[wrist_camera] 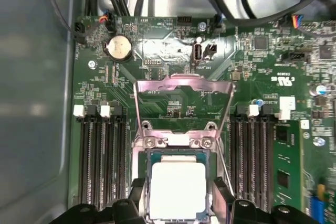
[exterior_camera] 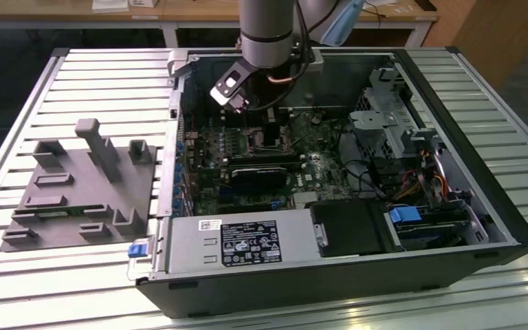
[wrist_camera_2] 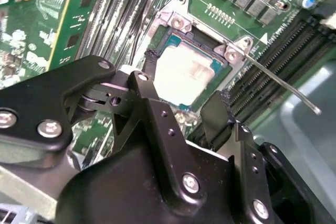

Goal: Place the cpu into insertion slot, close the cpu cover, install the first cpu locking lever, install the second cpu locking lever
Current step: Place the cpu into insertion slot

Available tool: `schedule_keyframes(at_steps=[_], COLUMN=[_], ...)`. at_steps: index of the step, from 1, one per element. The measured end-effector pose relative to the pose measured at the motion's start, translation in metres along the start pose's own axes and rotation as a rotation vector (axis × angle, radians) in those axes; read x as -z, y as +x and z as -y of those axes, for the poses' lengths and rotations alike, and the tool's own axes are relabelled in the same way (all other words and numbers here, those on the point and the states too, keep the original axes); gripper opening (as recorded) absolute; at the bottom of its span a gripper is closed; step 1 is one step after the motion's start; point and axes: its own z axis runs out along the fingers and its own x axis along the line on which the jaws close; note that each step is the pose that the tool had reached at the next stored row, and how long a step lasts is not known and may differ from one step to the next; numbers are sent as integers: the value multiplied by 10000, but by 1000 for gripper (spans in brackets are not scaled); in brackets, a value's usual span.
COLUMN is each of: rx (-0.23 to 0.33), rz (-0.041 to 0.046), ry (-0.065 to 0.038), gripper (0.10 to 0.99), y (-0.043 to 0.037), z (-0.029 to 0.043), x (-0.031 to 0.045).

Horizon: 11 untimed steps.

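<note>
**Cpu down in the socket, claw open above it**

Here I am, arm (exterior_camera: pixel 266 27) reaching straight down into the open computer case (exterior_camera: pixel 337 292), which lies on its side on the slatted bench (exterior_camera: pixel 25 110). In both wrist views my claw (wrist_camera_2: pixel 184 85) is right over the green board (wrist_camera: pixel 94 85), and it is open above the cpu (wrist_camera: pixel 177 188). One black finger hovers clear of each of two opposite edges, with the silver-grey top showing between them.

The cpu lies flat inside the insertion slot (wrist_camera: pixel 178 153), the black rim framing it all round. The cpu cover (wrist_camera: pixel 184 82) stands swung up and open on the far side of the slot, and I can see board through its big square window.

In the second wrist view a thin metal locking lever (wrist_camera_2: pixel 286 88) sticks out from the socket's corner, raised and angled away over the long black memory slots (wrist_camera: pixel 102 161), which flank the socket on both sides.

In the exterior view a grey power-supply box (exterior_camera: pixel 236 244) fills the near end of the case. A grey fixture plate (exterior_camera: pixel 80 185) sits on the bench at the exterior view's left, well apart from me.
</note>
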Motion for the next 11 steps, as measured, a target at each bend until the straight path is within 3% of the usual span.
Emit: schedule_keyframes(at_steps=[7, 11], rx=[0, 1], rz=[1, -1], ry=[1, -1], gripper=[616, 616], y=[-1, -1], z=[-13, -15], x=[181, 197])
